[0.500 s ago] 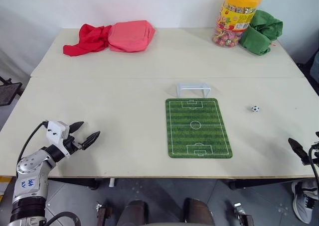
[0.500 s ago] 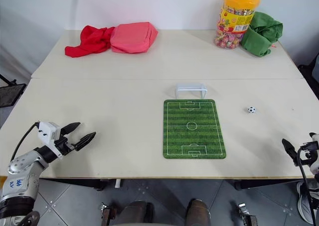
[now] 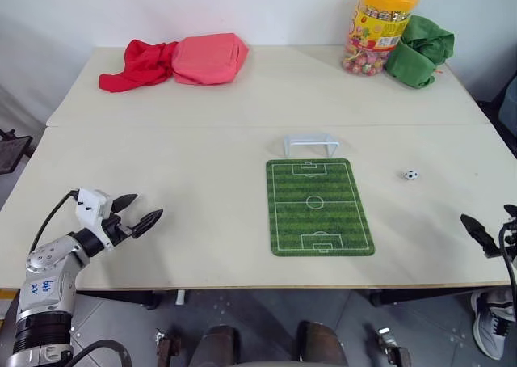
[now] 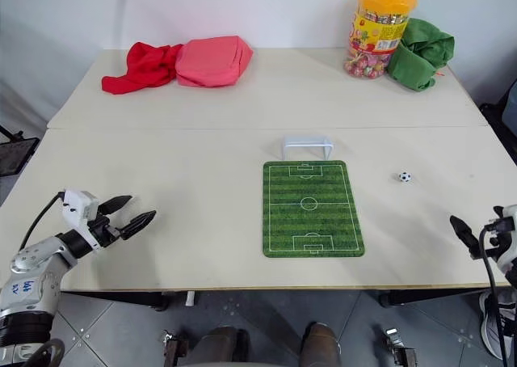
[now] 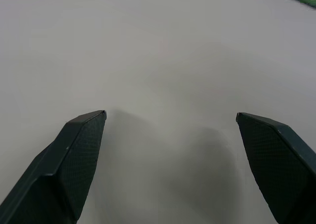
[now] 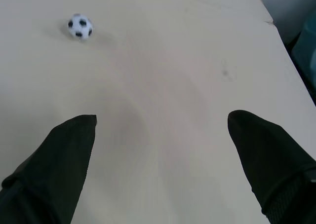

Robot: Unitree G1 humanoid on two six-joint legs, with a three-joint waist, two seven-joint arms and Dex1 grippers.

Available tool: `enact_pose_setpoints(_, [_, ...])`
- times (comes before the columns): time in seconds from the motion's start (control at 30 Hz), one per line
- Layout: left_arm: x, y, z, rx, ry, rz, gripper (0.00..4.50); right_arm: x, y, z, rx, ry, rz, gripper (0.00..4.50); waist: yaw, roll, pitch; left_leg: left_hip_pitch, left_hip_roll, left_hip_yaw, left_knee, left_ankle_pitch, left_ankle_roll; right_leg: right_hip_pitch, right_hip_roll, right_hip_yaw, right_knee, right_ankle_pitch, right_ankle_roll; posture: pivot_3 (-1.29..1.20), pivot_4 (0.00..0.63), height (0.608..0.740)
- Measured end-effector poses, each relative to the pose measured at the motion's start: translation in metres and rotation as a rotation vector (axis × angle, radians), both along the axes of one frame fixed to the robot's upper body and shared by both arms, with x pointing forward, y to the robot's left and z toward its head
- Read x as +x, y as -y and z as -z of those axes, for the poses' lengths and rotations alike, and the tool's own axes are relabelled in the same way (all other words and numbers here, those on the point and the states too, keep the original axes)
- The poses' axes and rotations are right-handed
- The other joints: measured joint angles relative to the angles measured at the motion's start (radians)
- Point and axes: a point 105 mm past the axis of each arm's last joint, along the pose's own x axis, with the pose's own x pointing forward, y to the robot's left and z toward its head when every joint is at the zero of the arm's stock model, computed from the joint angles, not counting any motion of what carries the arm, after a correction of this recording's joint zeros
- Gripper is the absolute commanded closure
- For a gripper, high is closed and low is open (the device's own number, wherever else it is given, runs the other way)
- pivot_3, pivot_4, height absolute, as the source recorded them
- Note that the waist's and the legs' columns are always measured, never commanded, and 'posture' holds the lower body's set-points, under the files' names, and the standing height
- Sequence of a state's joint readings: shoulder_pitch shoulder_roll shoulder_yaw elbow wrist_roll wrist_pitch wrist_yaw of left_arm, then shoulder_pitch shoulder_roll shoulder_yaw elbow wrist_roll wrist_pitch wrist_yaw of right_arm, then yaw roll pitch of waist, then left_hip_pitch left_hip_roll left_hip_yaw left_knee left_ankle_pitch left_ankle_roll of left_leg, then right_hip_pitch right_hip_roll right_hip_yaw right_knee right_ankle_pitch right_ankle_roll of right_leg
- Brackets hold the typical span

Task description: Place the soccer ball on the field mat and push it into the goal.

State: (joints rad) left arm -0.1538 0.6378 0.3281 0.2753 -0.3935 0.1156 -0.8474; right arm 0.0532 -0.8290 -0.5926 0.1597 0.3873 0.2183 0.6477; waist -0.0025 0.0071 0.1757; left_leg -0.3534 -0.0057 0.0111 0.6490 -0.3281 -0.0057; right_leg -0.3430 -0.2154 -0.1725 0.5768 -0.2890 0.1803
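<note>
Nothing looked done yet: the soccer ball [image 6: 80,27] sat on bare table ahead of the right gripper [image 6: 160,130], whose jaws were spread wide and empty, off the field mat [image 3: 320,206], the goal [image 3: 312,145] beyond, and the left gripper [image 3: 137,213] gaped empty too.

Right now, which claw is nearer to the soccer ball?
The right claw. It hangs open at the table's near right edge, a short way from the ball. The left claw is far across the table, beyond the mat.
</note>
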Motion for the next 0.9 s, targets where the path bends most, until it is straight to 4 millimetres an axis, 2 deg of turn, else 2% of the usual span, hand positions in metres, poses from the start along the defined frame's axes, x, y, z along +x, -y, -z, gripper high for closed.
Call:
enact_pose_setpoints(0.1, [0.002, 0.016, -0.009, 0.014, 0.042, 0.115, 0.0, 0.03, -0.019, -0.025, 0.016, 0.034, -0.091, 0.03, -0.005, 0.0, 0.001, 0.0, 0.001, 0.002, 0.001, 0.0, 0.0, -0.001, 0.001, 0.001, 0.0, 0.001, -0.001, 0.0, 0.15, 0.74])
enact_pose_setpoints(0.17, [0.007, 0.041, -0.026, 0.019, 0.109, 0.244, 0.0, 0.059, -0.043, -0.045, 0.018, 0.077, -0.192, 0.03, -0.006, -0.001, 0.003, -0.001, 0.001, 0.002, 0.003, 0.0, 0.0, -0.002, 0.002, 0.002, 0.001, 0.001, -0.002, 0.0, 0.15, 0.74])
enact_pose_setpoints(0.23, [0.008, 0.058, -0.037, 0.011, 0.159, 0.339, 0.0, 0.076, -0.055, -0.051, 0.015, 0.074, -0.244, 0.03, -0.005, -0.001, 0.003, -0.001, 0.002, 0.002, 0.003, 0.0, 0.0, -0.002, 0.002, 0.002, 0.001, 0.001, -0.002, 0.0, 0.15, 0.74])
enact_pose_setpoints(0.33, [0.003, 0.075, -0.042, -0.034, 0.195, 0.445, 0.0, 0.099, -0.057, -0.033, 0.054, 0.021, -0.242, 0.03, 0.001, -0.002, 0.003, -0.004, 0.001, 0.001, 0.002, -0.001, -0.001, -0.004, 0.002, 0.0, 0.0, 0.001, -0.002, 0.0, 0.15, 0.74])
enact_pose_setpoints(0.5, [0.003, 0.088, -0.049, -0.057, 0.222, 0.512, 0.0, 0.117, -0.062, -0.001, 0.108, -0.053, -0.235, 0.03, -0.003, -0.002, 0.003, -0.018, 0.001, 0.001, 0.004, -0.001, 0.0, -0.016, 0.002, 0.0, 0.0, 0.002, -0.001, 0.0, 0.15, 0.74])
enact_pose_setpoints(0.8, [-0.003, 0.088, -0.046, -0.051, 0.217, 0.521, 0.0, 0.123, -0.062, 0.023, 0.139, -0.09, -0.214, 0.03, -0.023, -0.002, 0.003, -0.017, 0.001, 0.001, 0.009, -0.001, 0.0, -0.015, 0.002, 0.001, 0.005, 0.002, -0.001, 0.0, 0.15, 0.74])
enact_pose_setpoints(0.9, [-0.004, 0.088, -0.045, -0.052, 0.214, 0.524, 0.0, 0.124, -0.06, 0.024, 0.145, -0.09, -0.199, 0.03, -0.026, -0.002, 0.003, -0.017, 0.002, 0.001, 0.011, -0.001, 0.0, -0.015, 0.002, 0.002, 0.007, 0.002, -0.002, 0.0, 0.15, 0.74])
